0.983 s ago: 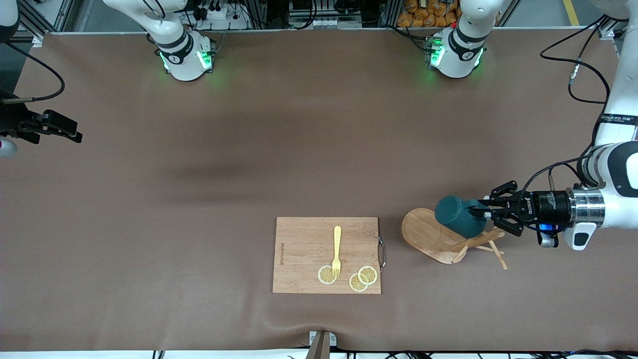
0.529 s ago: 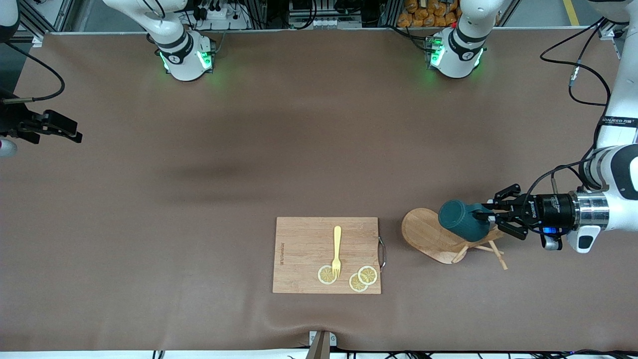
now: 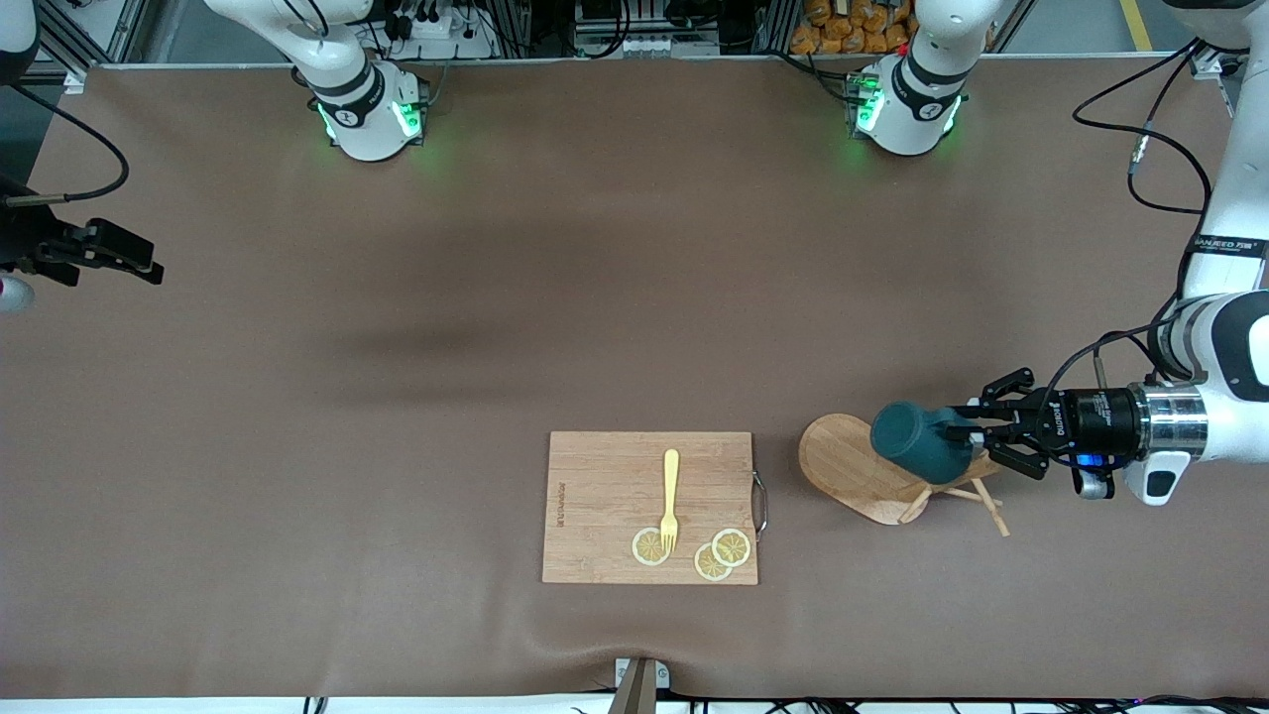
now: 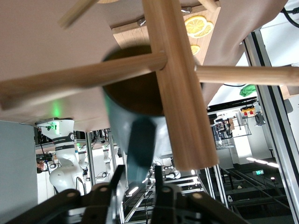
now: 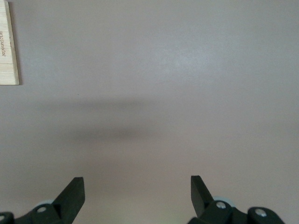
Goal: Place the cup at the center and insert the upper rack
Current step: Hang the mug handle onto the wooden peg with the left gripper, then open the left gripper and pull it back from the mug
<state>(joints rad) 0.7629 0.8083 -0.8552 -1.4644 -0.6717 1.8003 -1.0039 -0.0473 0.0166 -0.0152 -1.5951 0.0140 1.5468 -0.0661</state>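
Observation:
The dark teal cup point(image 3: 917, 441) lies tilted on its side over the wooden upper rack point(image 3: 848, 466), which stands upright with its oval base flat on the mat and its peg arms point(image 3: 977, 496) up in the air. My left gripper point(image 3: 969, 433) is shut on the cup's handle point(image 4: 141, 142). In the left wrist view the cup point(image 4: 122, 122) sits against the rack's post point(image 4: 180, 93) and a peg crosses its mouth. My left gripper point(image 4: 140, 176) shows there too. My right gripper point(image 3: 124, 256) waits, open and empty, at the right arm's end of the table, and also shows in the right wrist view point(image 5: 138, 186).
A rectangular wooden cutting board point(image 3: 595, 466) with a yellow fork point(image 3: 670, 496) and lemon slices point(image 3: 722, 555) lies beside the rack, toward the right arm's end. Its corner shows in the right wrist view point(image 5: 7, 42). Brown mat covers the table.
My left gripper has shifted slightly toward the left arm's end and a little lower, and has turned, carrying the cup with it. The right arm has not moved.

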